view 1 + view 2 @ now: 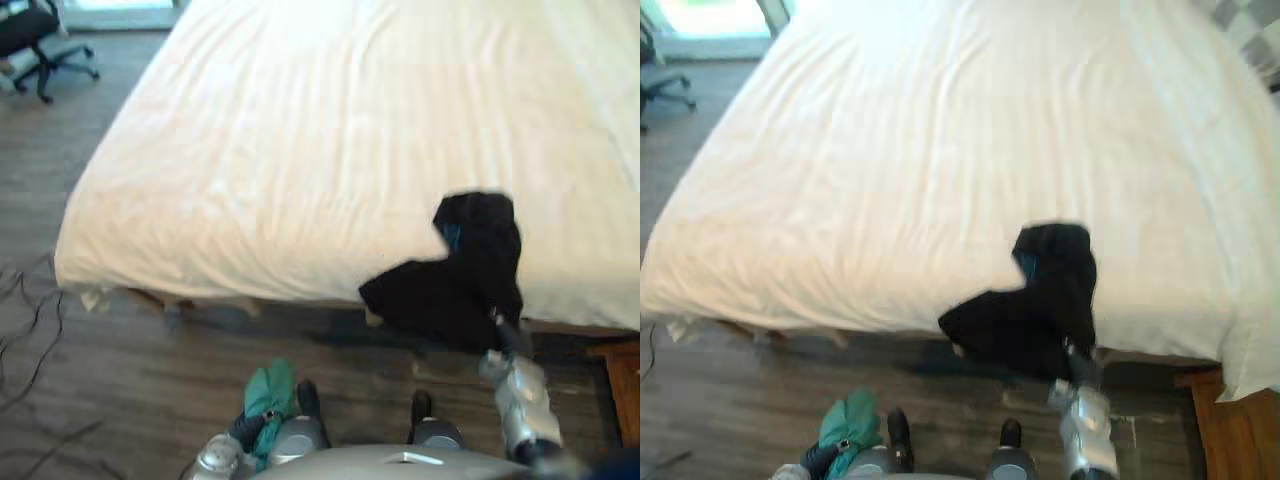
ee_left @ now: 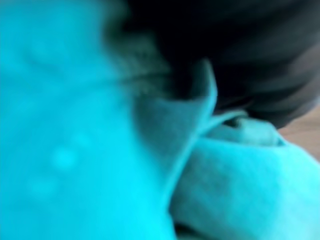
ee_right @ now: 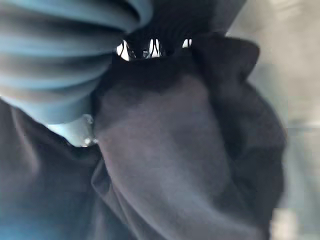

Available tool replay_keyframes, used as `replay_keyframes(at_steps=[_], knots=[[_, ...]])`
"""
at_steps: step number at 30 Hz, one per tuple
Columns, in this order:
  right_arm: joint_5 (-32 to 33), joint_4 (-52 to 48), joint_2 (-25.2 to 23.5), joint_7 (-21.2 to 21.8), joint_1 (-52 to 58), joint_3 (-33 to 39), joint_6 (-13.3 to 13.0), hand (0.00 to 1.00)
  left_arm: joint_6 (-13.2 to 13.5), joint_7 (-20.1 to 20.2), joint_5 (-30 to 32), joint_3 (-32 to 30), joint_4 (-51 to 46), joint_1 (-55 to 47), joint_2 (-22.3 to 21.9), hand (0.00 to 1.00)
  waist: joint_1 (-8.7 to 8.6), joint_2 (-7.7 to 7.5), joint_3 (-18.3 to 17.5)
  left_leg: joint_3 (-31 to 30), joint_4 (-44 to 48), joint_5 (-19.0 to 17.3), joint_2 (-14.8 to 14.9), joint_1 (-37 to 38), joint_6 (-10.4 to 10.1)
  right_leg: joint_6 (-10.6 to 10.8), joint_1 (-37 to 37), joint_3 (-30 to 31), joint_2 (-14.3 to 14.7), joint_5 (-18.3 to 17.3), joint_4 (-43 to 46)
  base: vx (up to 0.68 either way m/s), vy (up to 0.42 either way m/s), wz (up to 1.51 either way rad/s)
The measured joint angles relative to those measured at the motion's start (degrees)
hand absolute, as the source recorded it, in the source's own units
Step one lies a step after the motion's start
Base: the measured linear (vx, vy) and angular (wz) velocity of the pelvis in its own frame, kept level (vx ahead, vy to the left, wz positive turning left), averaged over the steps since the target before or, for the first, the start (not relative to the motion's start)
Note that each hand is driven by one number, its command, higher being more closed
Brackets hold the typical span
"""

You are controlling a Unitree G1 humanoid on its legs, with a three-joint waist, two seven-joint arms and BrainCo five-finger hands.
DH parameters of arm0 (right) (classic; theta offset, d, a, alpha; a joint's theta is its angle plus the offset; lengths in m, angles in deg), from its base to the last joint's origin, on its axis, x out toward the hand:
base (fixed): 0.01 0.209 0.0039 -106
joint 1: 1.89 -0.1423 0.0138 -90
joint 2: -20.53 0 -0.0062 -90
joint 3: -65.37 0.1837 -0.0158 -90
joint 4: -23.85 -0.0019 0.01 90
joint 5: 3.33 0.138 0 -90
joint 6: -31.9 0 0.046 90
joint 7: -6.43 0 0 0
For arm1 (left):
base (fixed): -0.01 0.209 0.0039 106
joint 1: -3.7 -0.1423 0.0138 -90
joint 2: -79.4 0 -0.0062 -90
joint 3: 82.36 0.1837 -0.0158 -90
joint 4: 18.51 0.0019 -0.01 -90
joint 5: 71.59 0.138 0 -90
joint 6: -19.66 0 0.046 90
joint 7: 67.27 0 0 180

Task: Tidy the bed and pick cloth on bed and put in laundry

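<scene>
A black cloth [image 1: 470,265] lies on the near edge of the white bed [image 1: 330,140] and hangs down over its side. My right arm reaches up into the hanging part, and in the right wrist view the black cloth [image 3: 190,150] is bunched around my right hand [image 3: 154,48], whose fingers curl into it. Low at my left side, my left hand [image 1: 243,432] holds a teal cloth [image 1: 270,395] above the floor. The same teal cloth [image 2: 75,140] presses close against the left wrist camera.
The sheet is smooth, with light creases. A black office chair [image 1: 40,45] stands on the dark wood floor at the far left. Loose cables [image 1: 30,320] trail on the floor by the bed's left corner. A wooden piece of furniture [image 1: 622,385] stands at the right by the bed.
</scene>
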Motion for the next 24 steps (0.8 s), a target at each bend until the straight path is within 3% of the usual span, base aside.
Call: replay_keyframes(at_steps=[5,10,13,14,17,19,22,24], knots=[[-3.4,8.8,-1.9,4.0,5.2,1.9,0.2,1.0,2.7,-0.1,0.0,-2.1,4.9,0.2,-0.5,1.0,-0.98,-0.65,-2.5,2.1,0.0,-1.3,0.9,4.3,-0.8,0.1,3.5,0.6,0.8,-0.2,-1.4,0.02,-0.019,-0.18],[-7.3,12.1,-3.0,7.6,7.1,6.9,1.2,1.0,4.2,-0.4,0.3,-4.3,7.4,0.1,-1.4,1.0,-1.39,-0.75,-2.8,4.2,0.0,-1.8,1.6,7.1,-1.5,0.0,5.2,2.2,1.3,-0.1,-1.9,0.01,-0.011,-0.22],[-9.8,12.7,-3.2,8.4,8.7,8.1,1.3,1.0,2.0,-0.8,-1.7,-4.3,8.6,0.8,-2.1,1.0,-1.39,-1.3,-3.5,4.4,0.0,-2.1,1.7,8.2,-1.7,0.0,6.2,2.2,1.3,-0.1,-2.2,0.01,-0.004,-0.04],[-11.3,13.0,-3.2,9.0,8.8,8.4,1.1,1.0,0.4,-1.9,-3.9,-4.3,9.8,1.6,-2.2,1.0,-1.42,-0.82,-4.0,4.3,0.0,-2.1,1.6,8.4,-1.7,0.0,6.5,2.2,1.2,-0.1,-2.2,0.0,-0.007,0.05],[-16.5,13.3,-3.3,11.1,9.0,8.4,0.3,1.0,-2.9,-3.8,-8.8,-4.4,11.2,3.4,-3.3,1.0,-1.72,-1.52,-3.8,1.8,-0.1,-2.1,0.6,8.3,-1.3,0.4,7.4,-0.1,0.2,-1.2,-1.0,-0.01,0.002,0.39],[-19.4,13.6,-3.3,12.1,9.0,8.2,-0.7,1.0,-4.1,-5.0,-10.0,-4.3,11.2,3.9,-3.4,1.0,-2.14,-1.97,-3.9,-1.9,-0.1,-2.2,-0.9,7.3,-0.4,1.1,7.4,-3.4,-1.4,-3.6,2.4,-0.01,0.019,0.96],[-20.5,14.2,-2.9,13.2,8.4,7.9,0.1,1.0,-5.7,-6.1,-12.9,-5.5,11.1,3.8,-2.8,1.0,-1.18,-4.15,-4.3,-7.7,-0.1,-2.8,-4.9,5.4,1.3,1.1,5.6,-6.3,-6.0,-10.1,11.6,0.03,0.059,1.04],[-21.6,15.2,-3.4,14.2,7.2,7.8,1.4,1.0,-7.0,-7.6,-13.5,-5.4,11.3,3.0,-1.7,1.0,-1.27,-5.98,-4.7,-14.2,-0.1,-2.3,-7.9,3.2,2.7,-1.8,5.5,-4.2,-7.0,-13.7,15.8,0.12,0.014,1.29]])
